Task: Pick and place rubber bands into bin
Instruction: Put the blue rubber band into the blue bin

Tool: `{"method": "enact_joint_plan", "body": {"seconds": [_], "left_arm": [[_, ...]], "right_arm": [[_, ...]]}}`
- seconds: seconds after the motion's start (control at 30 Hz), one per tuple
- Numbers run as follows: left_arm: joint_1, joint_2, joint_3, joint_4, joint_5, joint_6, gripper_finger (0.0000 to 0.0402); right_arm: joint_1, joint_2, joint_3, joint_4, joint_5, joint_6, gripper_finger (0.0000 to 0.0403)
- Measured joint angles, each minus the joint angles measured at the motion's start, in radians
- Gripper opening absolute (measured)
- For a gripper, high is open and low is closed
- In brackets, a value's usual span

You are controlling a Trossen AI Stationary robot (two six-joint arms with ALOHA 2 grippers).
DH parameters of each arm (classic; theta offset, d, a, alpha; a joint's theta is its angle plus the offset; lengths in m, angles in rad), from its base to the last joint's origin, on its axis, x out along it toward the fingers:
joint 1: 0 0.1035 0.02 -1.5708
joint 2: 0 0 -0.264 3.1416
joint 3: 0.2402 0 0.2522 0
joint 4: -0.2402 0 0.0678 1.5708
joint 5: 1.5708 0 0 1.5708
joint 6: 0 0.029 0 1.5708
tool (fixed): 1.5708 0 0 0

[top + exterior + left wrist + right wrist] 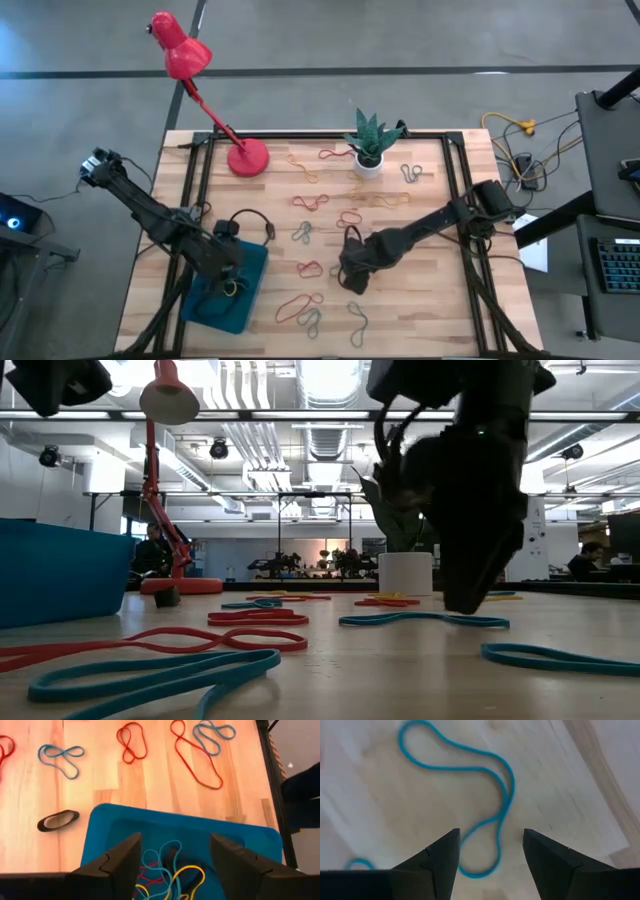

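Many thin, floppy rubber bands [311,202] lie looped on the pale wooden desk [420,300]. Several more, yellow, red and blue, sit tangled in the smooth teal bin [125,820] with rounded corners. The left gripper [172,865] hangs above it, fingers spread. The right gripper [490,862], fingers spread, straddles a blue band [485,795] mid-desk.

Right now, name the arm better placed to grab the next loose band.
Right. The right gripper hangs open directly over a blue rubber band on the table, fingers straddling its loop. The left gripper is open over the bin, away from loose bands.
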State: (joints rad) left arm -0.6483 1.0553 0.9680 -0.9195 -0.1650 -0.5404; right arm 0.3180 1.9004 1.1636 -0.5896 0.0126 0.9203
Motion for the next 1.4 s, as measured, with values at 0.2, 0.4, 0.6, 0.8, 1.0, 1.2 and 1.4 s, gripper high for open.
{"method": "enact_joint_plan", "body": {"seconds": [0.2, 0.4, 0.6, 0.8, 1.0, 1.2, 1.4], "left_arm": [[0.002, -0.011, 0.0, -0.001, -0.032, -0.003, 0.0215], [0.022, -0.011, -0.008, -0.005, -0.065, 0.006, 0.0215], [0.031, -0.011, -0.01, -0.007, -0.081, 0.007, 0.0215], [0.034, -0.011, -0.01, -0.006, -0.082, 0.006, 0.0215], [0.034, -0.011, -0.01, -0.006, -0.082, 0.004, 0.0215], [0.034, -0.011, -0.01, -0.006, -0.082, -0.002, 0.0215], [0.034, -0.011, -0.01, -0.004, -0.082, -0.002, 0.0215]], "right_arm": [[0.028, 0.001, -0.022, -0.009, 0.118, -0.053, 0.0203], [0.086, 0.03, -0.019, 0.004, 0.259, -0.218, 0.0203], [0.116, 0.066, -0.018, 0.006, 0.278, -0.262, 0.0193], [0.108, 0.068, -0.025, 0.03, 0.215, -0.217, 0.0121], [0.098, 0.065, -0.071, 0.133, 0.14, -0.128, 0.0038], [0.084, 0.061, -0.07, 0.19, 0.041, -0.02, 0.0009], [0.071, 0.045, -0.019, 0.386, -0.007, 0.007, 0.0008]]}}
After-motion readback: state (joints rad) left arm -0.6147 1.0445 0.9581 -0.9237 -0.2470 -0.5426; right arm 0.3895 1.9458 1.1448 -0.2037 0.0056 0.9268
